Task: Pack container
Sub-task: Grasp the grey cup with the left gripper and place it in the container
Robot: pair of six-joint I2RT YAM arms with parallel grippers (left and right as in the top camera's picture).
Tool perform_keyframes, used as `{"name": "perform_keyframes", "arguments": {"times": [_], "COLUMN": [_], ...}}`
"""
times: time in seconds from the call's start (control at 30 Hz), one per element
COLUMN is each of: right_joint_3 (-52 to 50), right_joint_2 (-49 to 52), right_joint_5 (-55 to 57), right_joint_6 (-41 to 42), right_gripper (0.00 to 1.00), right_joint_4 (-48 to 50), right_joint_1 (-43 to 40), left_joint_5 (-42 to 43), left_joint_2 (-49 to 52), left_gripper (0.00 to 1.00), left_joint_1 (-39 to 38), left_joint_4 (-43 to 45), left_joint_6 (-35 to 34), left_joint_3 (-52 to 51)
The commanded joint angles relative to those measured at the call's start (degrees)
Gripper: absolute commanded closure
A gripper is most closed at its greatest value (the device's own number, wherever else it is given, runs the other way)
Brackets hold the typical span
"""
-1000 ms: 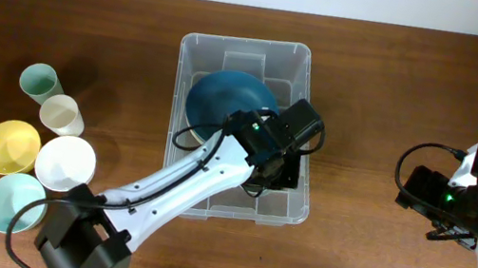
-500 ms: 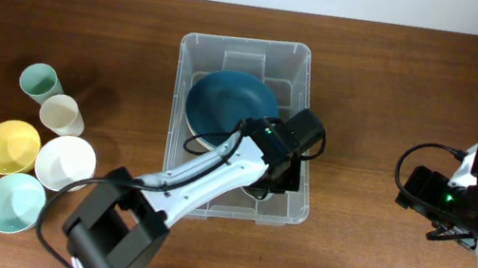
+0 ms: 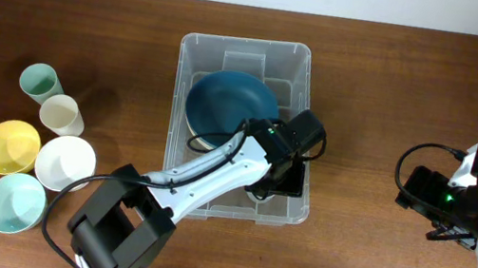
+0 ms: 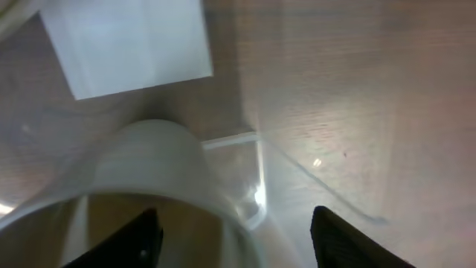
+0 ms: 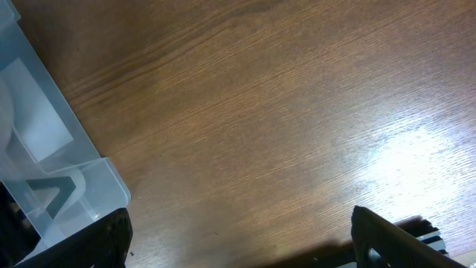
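- The left gripper [image 4: 239,240] is down inside the container [image 3: 300,67], at its near right corner. Its two fingers stand well apart and clamp nothing.
- A pale rounded cup [image 4: 152,167], blurred in the wrist view, sits under the gripper. Its rim lies against the left finger [image 4: 145,237], while the right finger is clear of it.
- Just past the cup, the white label [image 4: 134,45] shows on the container's clear floor, with wood grain visible through the plastic.
- The left arm [image 3: 214,167] reaches up from the bottom edge of the overhead view and crosses the container's near wall.
- The container stands in the middle of the brown wooden table [image 3: 398,102], its long sides running away from the robot.
- A dark blue bowl [image 3: 229,104] rests inside the container, behind and to the left of the gripper.
- The right gripper [image 5: 249,240] hovers over bare table, well to the right of the container. Its jaws are spread wide and empty, and only a corner of the container shows in its wrist view.
- Far to the left on the table stand a green cup [image 3: 38,81] and a beige cup [image 3: 61,114].
- Nearer the robot, a yellow bowl [image 3: 9,146], a white bowl [image 3: 66,162] and a pale teal bowl [image 3: 14,202] are clustered close together.
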Motion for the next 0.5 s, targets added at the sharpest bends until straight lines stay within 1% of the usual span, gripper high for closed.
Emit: {"name": "perform_keyframes", "arguments": {"times": [0.0, 0.07, 0.1, 0.27, 0.3, 0.33, 0.47], "right_joint_3": [-0.2, -0.2, -0.2, -0.2, -0.2, -0.2, -0.2], "right_joint_2": [-0.1, -0.1, -0.1, -0.1, -0.1, -0.1, -0.1], "right_joint_5": [0.5, 0.5, 0.5, 0.5, 0.5, 0.5, 0.5], "right_joint_6": [-0.2, -0.2, -0.2, -0.4, -0.4, -0.4, -0.4], "right_gripper": [0.10, 0.10, 0.10, 0.10, 0.10, 0.10, 0.10], "right_joint_4": [0.0, 0.0, 0.0, 0.2, 0.3, 0.3, 0.3], "right_joint_1": [0.2, 0.2, 0.2, 0.2, 0.2, 0.2, 0.2], "left_joint_5": [1.2, 0.5, -1.8, -12.2, -16.3, -17.9, -20.8], "left_joint_2": [-0.6, -1.5, -2.4, -5.9, -7.6, -8.6, -12.5], "left_gripper": [0.31, 0.31, 0.30, 0.29, 0.27, 0.27, 0.27], "left_joint_1": [-0.1, 0.0, 0.1, 1.0, 2.1, 3.2, 10.4], "left_joint_4": [-1.8, -3.9, -6.8, -15.5, -18.0, -19.0, -21.8], "left_joint_6": [6.1, 7.5, 7.9, 9.4, 9.4, 9.4, 9.3], "left_joint_3": [5.8, 8.8, 11.8, 19.9, 21.7, 22.1, 22.1]}}
